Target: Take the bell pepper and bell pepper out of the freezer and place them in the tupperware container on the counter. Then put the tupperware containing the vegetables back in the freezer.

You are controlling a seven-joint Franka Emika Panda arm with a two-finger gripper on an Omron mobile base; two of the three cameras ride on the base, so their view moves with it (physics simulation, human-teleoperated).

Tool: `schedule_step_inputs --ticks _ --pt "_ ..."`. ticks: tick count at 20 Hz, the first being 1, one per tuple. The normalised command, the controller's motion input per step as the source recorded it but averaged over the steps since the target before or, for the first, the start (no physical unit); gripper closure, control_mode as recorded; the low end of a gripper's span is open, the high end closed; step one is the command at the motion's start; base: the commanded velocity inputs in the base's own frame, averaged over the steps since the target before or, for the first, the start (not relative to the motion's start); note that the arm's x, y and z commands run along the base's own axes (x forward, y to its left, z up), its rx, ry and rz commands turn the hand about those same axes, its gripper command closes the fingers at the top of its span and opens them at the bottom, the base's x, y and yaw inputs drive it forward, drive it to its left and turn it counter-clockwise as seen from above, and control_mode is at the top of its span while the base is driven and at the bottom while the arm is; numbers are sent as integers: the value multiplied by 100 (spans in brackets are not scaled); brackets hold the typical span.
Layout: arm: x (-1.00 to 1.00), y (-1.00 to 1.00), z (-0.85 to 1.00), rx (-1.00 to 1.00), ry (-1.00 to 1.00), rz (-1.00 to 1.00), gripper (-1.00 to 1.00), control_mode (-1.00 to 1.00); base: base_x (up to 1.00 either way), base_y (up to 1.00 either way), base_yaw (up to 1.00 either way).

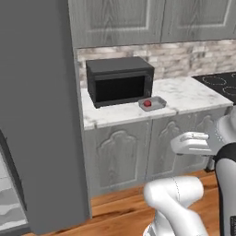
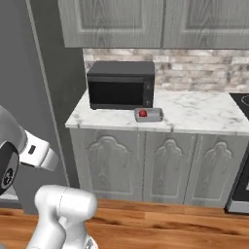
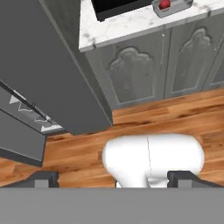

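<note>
Red pepper [image 1: 147,103] sits in the little grey tray [image 1: 159,102] on the marble counter [image 1: 184,94], right beside the black microwave [image 1: 120,80]. My gripper [image 3: 113,178] hangs wide apart over the wood floor [image 3: 87,153], holding nothing. Freezer [image 1: 41,115] is cut off at the left, so its shelves barely show.

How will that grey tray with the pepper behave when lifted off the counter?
The tupperware container looks shallow and lidless, so tilting it could spill its load. The round, glossy bell pepper inside will probably roll toward the low rim. It seems light and small, likely easy to shove sideways.
</note>
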Motion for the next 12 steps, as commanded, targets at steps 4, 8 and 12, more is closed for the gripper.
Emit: schedule_step_inputs --ticks 4,8,12 --pt "0 0 0 0 0 0 -100 100 10 100 -11" --pt "0 0 0 0 0 0 -100 100 23 100 -12" --pt "0 0 0 0 0 0 -100 100 52 98 -12"
